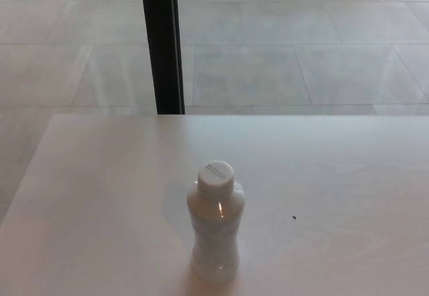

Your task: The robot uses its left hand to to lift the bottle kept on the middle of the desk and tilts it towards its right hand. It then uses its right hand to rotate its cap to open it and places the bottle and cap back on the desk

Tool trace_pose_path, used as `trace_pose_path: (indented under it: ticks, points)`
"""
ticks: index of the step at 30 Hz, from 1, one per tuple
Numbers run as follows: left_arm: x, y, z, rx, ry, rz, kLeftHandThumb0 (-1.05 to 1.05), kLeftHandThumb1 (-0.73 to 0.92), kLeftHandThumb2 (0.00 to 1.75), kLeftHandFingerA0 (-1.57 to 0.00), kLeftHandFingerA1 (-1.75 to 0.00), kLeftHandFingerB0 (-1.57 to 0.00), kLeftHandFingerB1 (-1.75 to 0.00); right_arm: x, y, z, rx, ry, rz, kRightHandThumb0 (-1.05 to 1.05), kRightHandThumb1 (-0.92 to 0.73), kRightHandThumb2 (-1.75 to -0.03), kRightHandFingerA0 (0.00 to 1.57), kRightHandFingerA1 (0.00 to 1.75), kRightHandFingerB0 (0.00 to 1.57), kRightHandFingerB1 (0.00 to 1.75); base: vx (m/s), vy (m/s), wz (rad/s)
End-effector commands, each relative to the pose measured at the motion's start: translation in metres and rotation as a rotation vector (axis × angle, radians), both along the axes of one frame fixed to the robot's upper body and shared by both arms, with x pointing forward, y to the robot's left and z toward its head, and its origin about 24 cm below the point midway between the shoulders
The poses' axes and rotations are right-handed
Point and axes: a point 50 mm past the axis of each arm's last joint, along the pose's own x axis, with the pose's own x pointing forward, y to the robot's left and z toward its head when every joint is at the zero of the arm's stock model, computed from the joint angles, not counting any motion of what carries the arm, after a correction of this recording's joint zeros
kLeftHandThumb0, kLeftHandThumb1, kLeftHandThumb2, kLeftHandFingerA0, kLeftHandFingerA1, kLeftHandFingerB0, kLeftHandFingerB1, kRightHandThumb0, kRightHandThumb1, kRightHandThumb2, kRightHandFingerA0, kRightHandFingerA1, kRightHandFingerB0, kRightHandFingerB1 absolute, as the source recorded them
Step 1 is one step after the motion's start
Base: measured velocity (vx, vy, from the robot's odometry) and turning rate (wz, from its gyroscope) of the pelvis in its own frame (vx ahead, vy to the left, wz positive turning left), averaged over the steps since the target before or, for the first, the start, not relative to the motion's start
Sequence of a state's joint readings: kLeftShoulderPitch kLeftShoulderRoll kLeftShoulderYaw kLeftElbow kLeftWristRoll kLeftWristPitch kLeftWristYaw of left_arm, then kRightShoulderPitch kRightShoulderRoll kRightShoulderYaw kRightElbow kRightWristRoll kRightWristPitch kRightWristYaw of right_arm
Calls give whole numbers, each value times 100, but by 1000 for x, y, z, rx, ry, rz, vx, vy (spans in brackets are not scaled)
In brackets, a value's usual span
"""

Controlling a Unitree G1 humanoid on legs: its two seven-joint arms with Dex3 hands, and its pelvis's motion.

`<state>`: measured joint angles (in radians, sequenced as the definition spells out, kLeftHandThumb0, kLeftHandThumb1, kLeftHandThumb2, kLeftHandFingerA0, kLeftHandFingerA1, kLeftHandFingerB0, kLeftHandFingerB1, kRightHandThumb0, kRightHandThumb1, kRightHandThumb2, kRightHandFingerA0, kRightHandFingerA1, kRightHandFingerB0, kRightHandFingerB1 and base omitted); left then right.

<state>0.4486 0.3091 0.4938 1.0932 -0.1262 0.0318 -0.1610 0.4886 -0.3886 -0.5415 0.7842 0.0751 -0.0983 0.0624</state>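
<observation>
While no robot hand shows anywhere in the head view — neither the left one nor the right one — I cannot tell if either is wide, narrow or holding something. A small white plastic bottle [214, 232] with a pinched-in waist stands upright on the pale, smooth desk [100, 195], near the middle from side to side and close to the front edge of the picture. Its round white screw cap [216, 175] sits on top of the neck, closed. Nothing touches the bottle. A tiny dark speck [294, 217] lies on the desk to the side of it. Behind the desk is a grey tiled floor [301, 55] — and a tall black post [162, 41] rises from just past the far edge
</observation>
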Motion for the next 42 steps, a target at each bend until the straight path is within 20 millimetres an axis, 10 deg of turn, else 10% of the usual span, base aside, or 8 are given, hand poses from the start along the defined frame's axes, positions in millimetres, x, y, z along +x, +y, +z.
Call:
trace_pose_path:
  ticks: [1, 9, 17, 20, 26, 35, 40, 42]
  points:
    - [2, 12, 10, 13, -185, 174, -54, 32, 81, -62, -83, -55, -73, 0, -11, 16, -18, -164, -189, -70, -59, -59, 84, 99, 45, 70, 0, 0, 0]
    - [50, 43, 32, 71, -549, 296, -85, 62, 58, -24, -92, -28, -75, 48, -65, 58, 62, -683, -487, -84, -72, -60, 9, 90, 0, 59, 0, 0, 0]
    - [141, 78, 97, 158, -980, 198, -92, 52, 101, -21, -80, -18, -66, 119, -83, 135, 4, -881, -351, -98, -62, -101, 25, 76, 2, 50, 0, 0, 0]
    - [178, 81, 126, 154, -1121, 116, -94, 65, 61, -14, -82, -21, -67, 145, -77, 159, 18, -982, -242, -88, -57, -99, 28, 71, 5, 53, 0, 0, 0]
    - [254, 57, 196, 145, -1334, -24, -105, 26, 87, -43, -82, -61, -71, 197, -35, 204, 119, -1198, -14, -94, -63, -60, 43, 56, 20, 54, 0, 0, 0]
    - [317, -22, 235, -11, -1495, -328, -39, 49, 108, -3, -54, 0, -50, 264, 67, 225, 267, -1237, 392, -75, -63, -94, 20, 49, 11, 40, 0, 0, 0]
    - [330, -68, 234, -81, -1473, -397, -68, 79, 63, -16, -54, -20, -43, 274, 110, 221, 349, -1219, 541, -75, -76, -63, 27, 43, 13, 27, 0, 0, 0]
    - [335, -99, 222, -172, -1400, -493, -33, 71, 121, -2, -53, 0, -50, 279, 129, 208, 363, -1171, 594, -70, -76, -63, 30, 44, 15, 26, 0, 0, 0]
